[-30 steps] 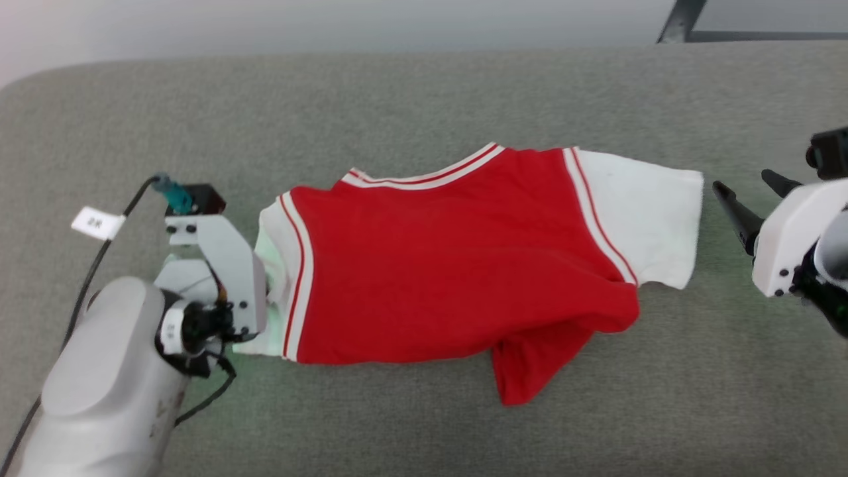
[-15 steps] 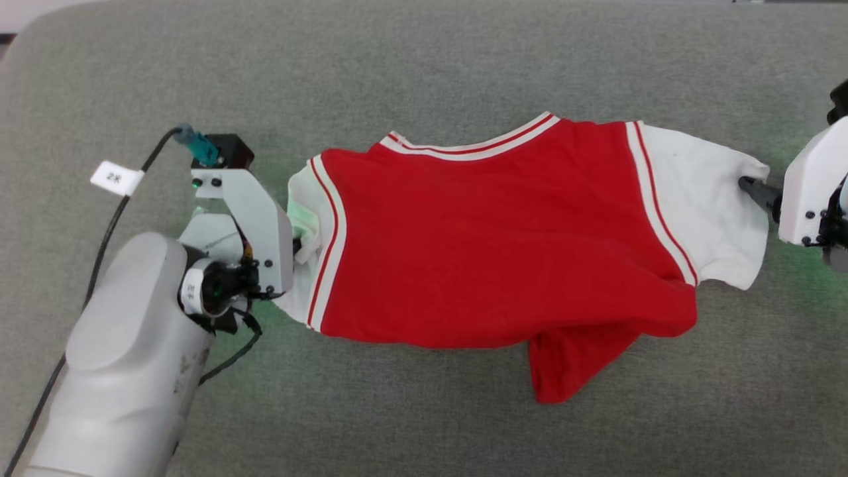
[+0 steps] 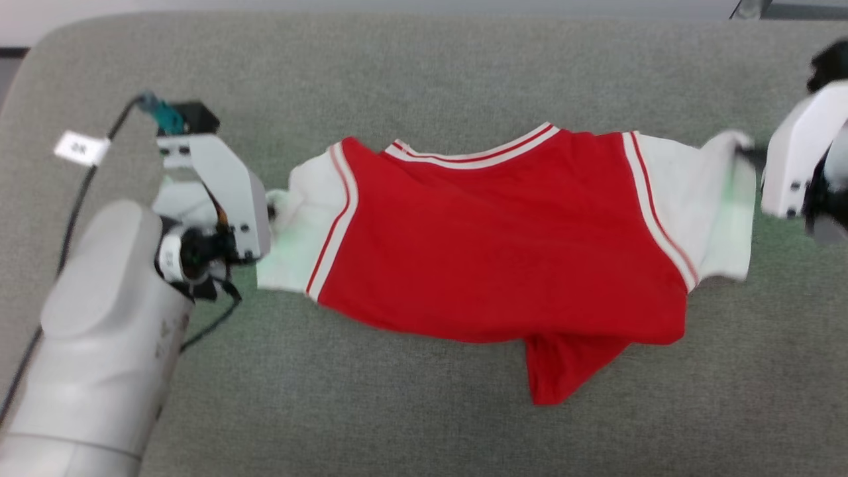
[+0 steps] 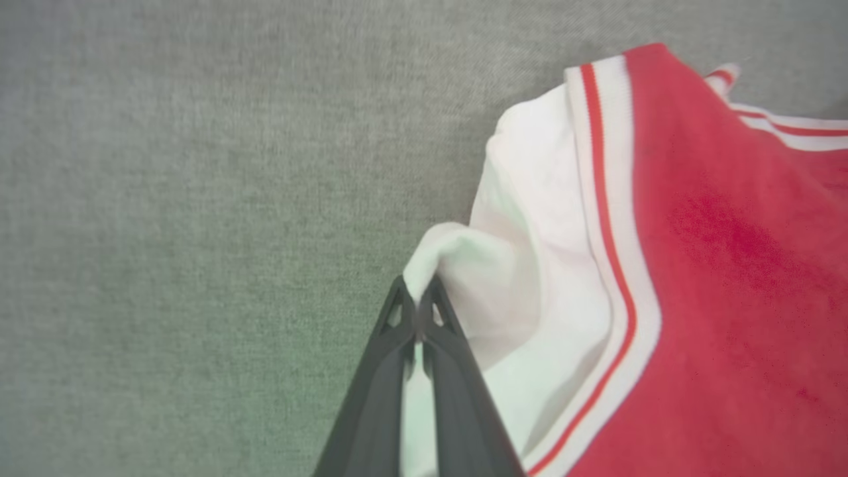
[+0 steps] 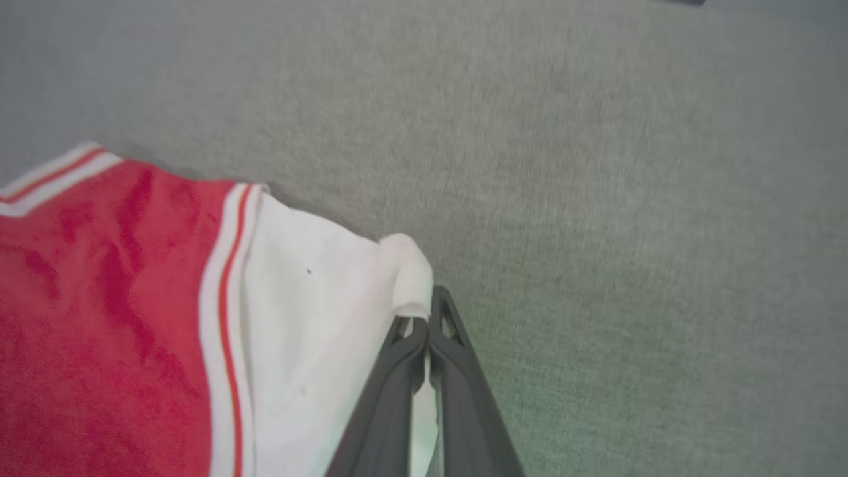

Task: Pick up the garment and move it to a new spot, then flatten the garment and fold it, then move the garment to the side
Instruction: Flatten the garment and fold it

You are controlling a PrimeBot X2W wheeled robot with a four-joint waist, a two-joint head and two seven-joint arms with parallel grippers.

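Left end effector [image 4: 416, 306] clenched on left sleeve [image 4: 530, 265], right end effector [image 5: 424, 324] on right sleeve [image 5: 311, 298]; garment [image 3: 497, 245] held spread between them, presumably for flattening.

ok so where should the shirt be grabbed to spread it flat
By the two white sleeve ends, each from its own outer side. The shirt lies stretched sideways on the grey surface, and the sleeves stick out past the red body. The left gripper is pinched on the left sleeve, the right gripper on the right sleeve.
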